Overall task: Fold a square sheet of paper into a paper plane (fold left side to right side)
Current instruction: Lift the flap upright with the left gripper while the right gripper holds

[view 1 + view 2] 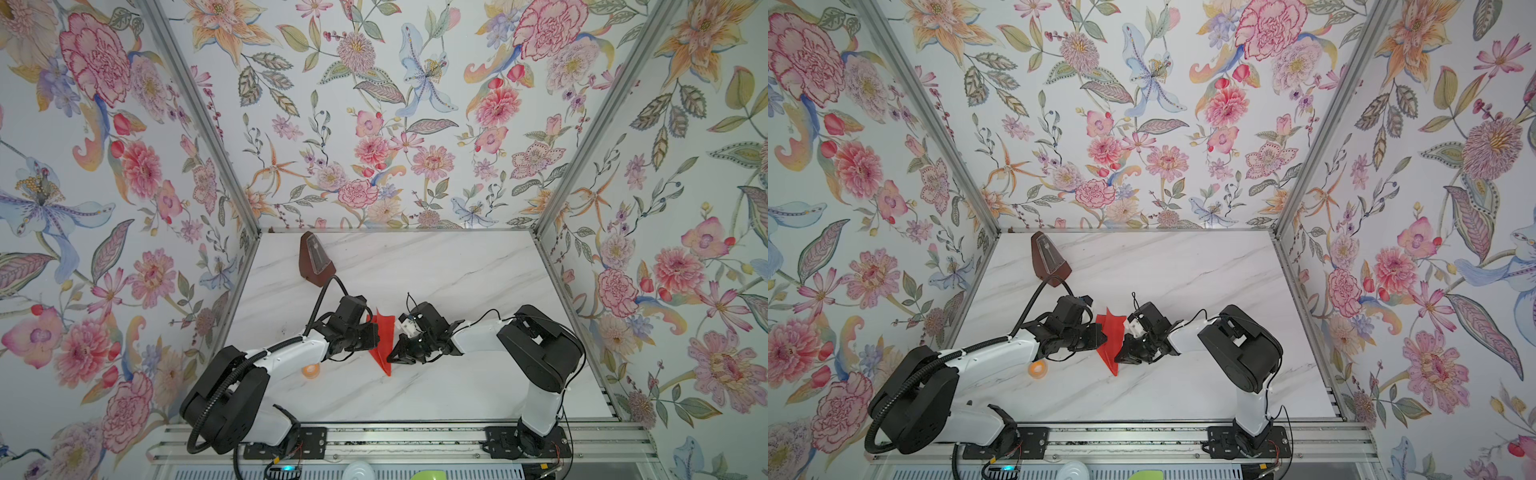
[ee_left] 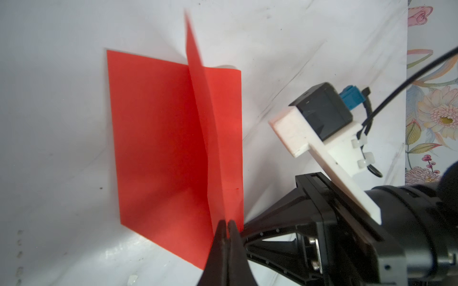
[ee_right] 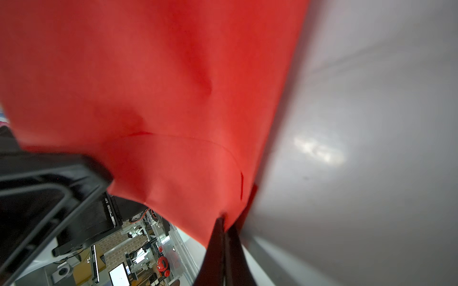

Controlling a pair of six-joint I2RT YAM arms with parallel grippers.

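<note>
Where the sheet is: the thin, bright red square sheet of paper (image 1: 379,355) sits low and centre in both top views, on the white marble-patterned table (image 1: 436,270), between the two black claws.
Left gripper: the left gripper (image 2: 227,224), at the bottom centre of its wrist view, is clamped tight on the edge of a flap that stands up off the flat part of the sheet.
Right gripper: the right gripper (image 3: 224,222), at the bottom centre of its wrist view, is pinched closed on a corner of the sheet, which fills the upper left of that frame.
Pointing: in a top view the red shape narrows to a tip aimed at the lower edge of the frame, with the wider end toward the top.
Long axis: roughly top to bottom of the frame, leaning slightly right as it descends.
Handling, judged: very light and limp. It dents under a pinch, as a wrinkle in the right wrist view shows, and would likely tear if the claws pulled apart.
Where to hold, judged: edges and corners only, with a shallow pinch, leaving the flat half on the table as the hinge.
</note>
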